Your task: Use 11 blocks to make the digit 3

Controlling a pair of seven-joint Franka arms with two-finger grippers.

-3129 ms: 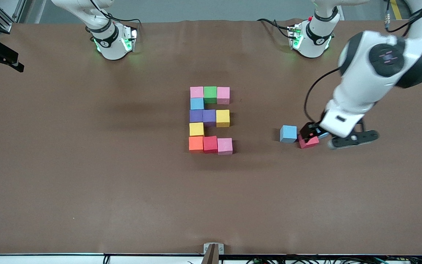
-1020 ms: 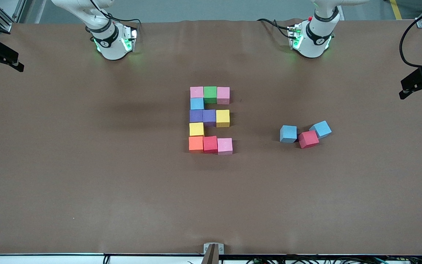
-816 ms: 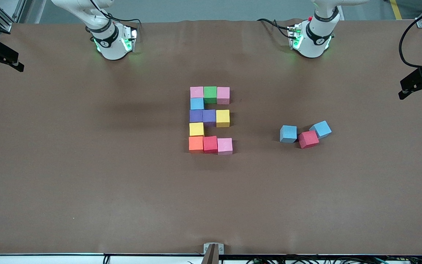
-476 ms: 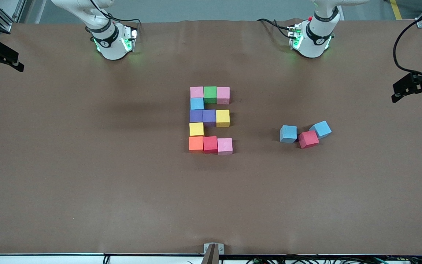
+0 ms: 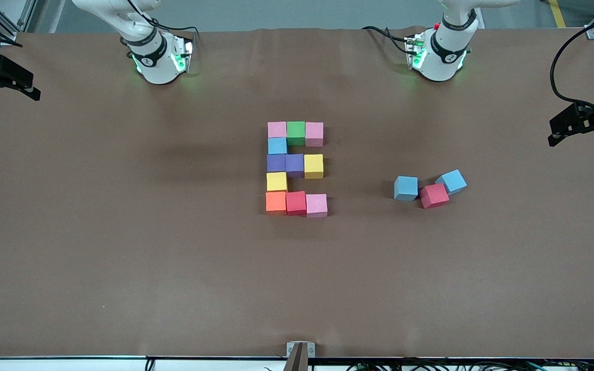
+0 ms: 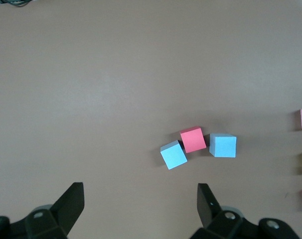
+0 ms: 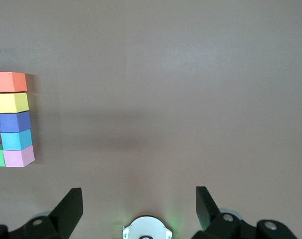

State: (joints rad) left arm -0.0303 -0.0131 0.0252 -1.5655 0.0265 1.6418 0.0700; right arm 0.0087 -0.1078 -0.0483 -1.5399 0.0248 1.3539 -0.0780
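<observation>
Blocks are all down, none in my grip: my left pincer (image 5: pixel 580 131) hangs open and empty over the worktop's (image 5: pixel 121 257) left-arm end, my right pincer (image 5: pixel 3 85) likewise at its own end, both clear of the digit 3 (image 5: pixel 295 168) mid-worktop. Eleven form it; two blue and one red spares (image 5: pixel 430 187) lie toward my left pincer.

Both arms' upper links and the left tool (image 5: pixel 580 126) cut off at frame edges
</observation>
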